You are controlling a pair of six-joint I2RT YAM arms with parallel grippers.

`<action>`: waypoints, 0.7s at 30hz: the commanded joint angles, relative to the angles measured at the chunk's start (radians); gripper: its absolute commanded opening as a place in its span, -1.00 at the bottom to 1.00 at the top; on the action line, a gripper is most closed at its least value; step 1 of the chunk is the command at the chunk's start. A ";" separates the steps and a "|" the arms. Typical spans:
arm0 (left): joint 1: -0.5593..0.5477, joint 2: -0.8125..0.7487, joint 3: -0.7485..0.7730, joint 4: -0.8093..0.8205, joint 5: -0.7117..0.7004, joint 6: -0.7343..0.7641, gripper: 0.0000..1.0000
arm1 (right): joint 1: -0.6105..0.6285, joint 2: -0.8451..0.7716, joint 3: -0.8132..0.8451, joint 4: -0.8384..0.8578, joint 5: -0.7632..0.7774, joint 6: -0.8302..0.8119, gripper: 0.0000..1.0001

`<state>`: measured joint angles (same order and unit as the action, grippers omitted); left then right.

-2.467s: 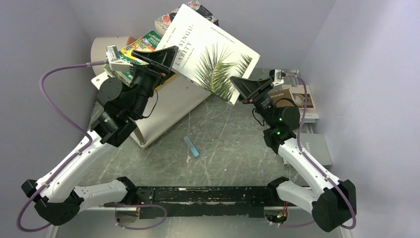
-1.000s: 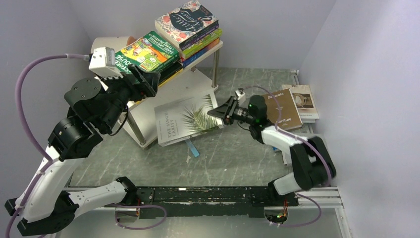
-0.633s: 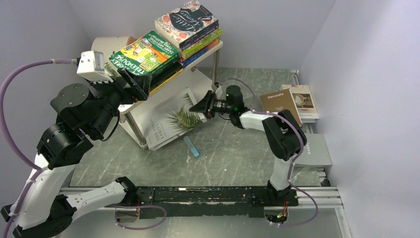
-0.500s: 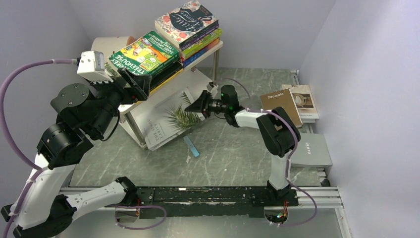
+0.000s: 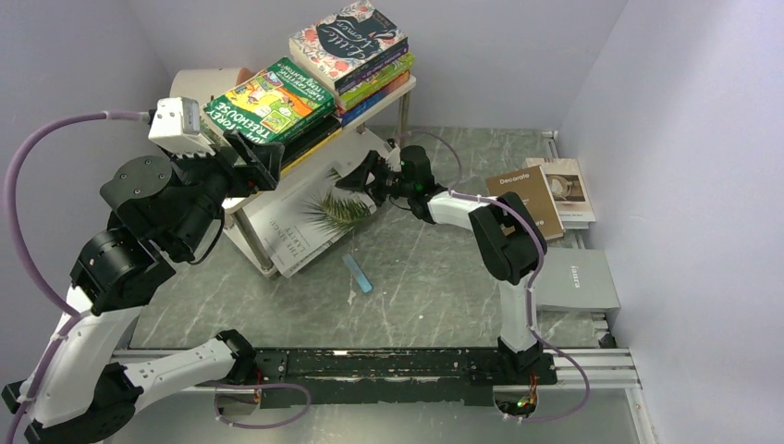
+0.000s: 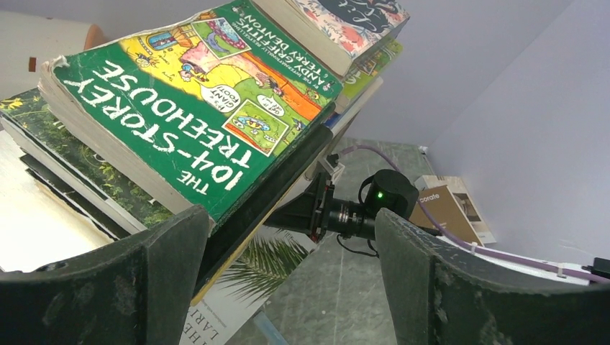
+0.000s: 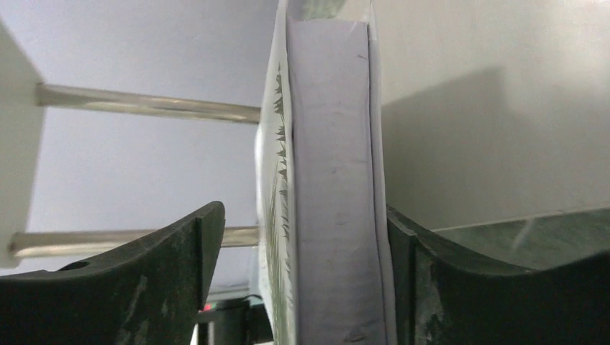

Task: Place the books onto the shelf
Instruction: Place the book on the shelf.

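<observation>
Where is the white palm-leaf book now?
Top view, centre-left: the book lies on the shelf's lower board, behind the blue bar, its edge inside the right hand.

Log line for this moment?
right gripper open astride white palm book | book partly on shelf lower tier | left gripper open by Treehouse book

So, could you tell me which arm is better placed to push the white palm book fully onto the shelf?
Probably right: the right hand straddles the white palm book's edge at the shelf, jaws open; the left hand sits higher, beside the green Treehouse book.
</observation>
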<state>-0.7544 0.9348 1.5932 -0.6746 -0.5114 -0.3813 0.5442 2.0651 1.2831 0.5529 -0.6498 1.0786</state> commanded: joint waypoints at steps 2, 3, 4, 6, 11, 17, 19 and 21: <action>-0.003 -0.001 -0.014 -0.012 -0.003 -0.003 0.79 | 0.011 -0.111 0.017 -0.190 0.233 -0.172 0.69; -0.002 -0.002 -0.016 -0.009 0.001 -0.004 0.79 | 0.012 -0.126 0.014 -0.211 0.274 -0.183 0.71; -0.002 -0.003 -0.017 -0.006 0.002 -0.005 0.79 | 0.011 -0.139 0.013 -0.226 0.301 -0.193 0.73; -0.002 -0.005 -0.019 -0.003 0.006 -0.007 0.79 | 0.012 -0.158 0.019 -0.261 0.363 -0.213 0.73; -0.002 -0.007 -0.017 -0.015 0.005 -0.014 0.79 | 0.011 -0.192 0.022 -0.307 0.490 -0.266 0.73; -0.002 -0.025 -0.026 -0.026 -0.005 -0.020 0.79 | 0.018 -0.300 -0.033 -0.371 0.567 -0.304 0.70; -0.003 -0.033 -0.034 -0.025 -0.003 -0.022 0.80 | 0.034 -0.356 -0.080 -0.410 0.592 -0.302 0.70; -0.003 -0.041 -0.049 -0.022 -0.005 -0.026 0.80 | 0.063 -0.408 -0.132 -0.455 0.614 -0.285 0.72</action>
<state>-0.7544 0.9154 1.5669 -0.6880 -0.5110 -0.4007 0.5606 1.7660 1.2217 0.1902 -0.1204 0.8066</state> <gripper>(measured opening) 0.897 0.853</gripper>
